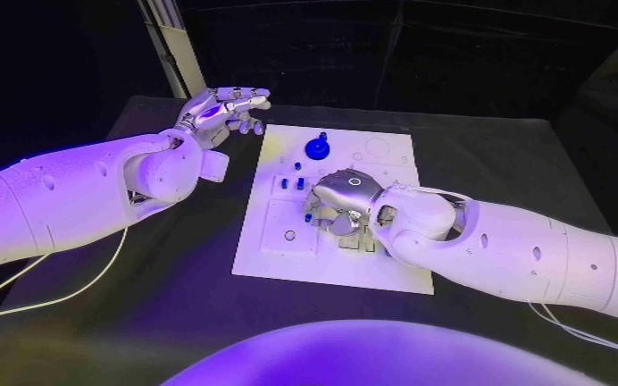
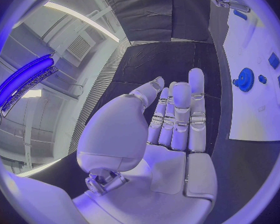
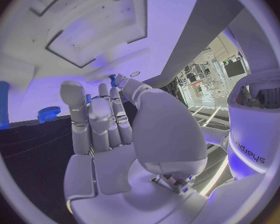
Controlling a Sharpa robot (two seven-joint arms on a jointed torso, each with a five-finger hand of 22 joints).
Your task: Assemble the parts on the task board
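Under right hand [image 1: 346,200] — small blue part [image 1: 309,217].

1. The task board [image 1: 338,265] lies in the middle of the black table [image 1: 515,158], its long side running from 6 to 12 o'clock.
2. The right hand [image 1: 346,203] hangs over the board's centre, fingers pointing down; whether they touch a part cannot be told.
3. A blue gear [image 1: 317,148] stands on the board at 12 o'clock from that hand, well apart from it.
4. Small blue parts [image 1: 297,183] sit just at 10 o'clock of the right hand.
5. The left hand [image 1: 228,113] is raised off the board's far corner, at 10 o'clock from the gear, fingers apart, holding nothing.
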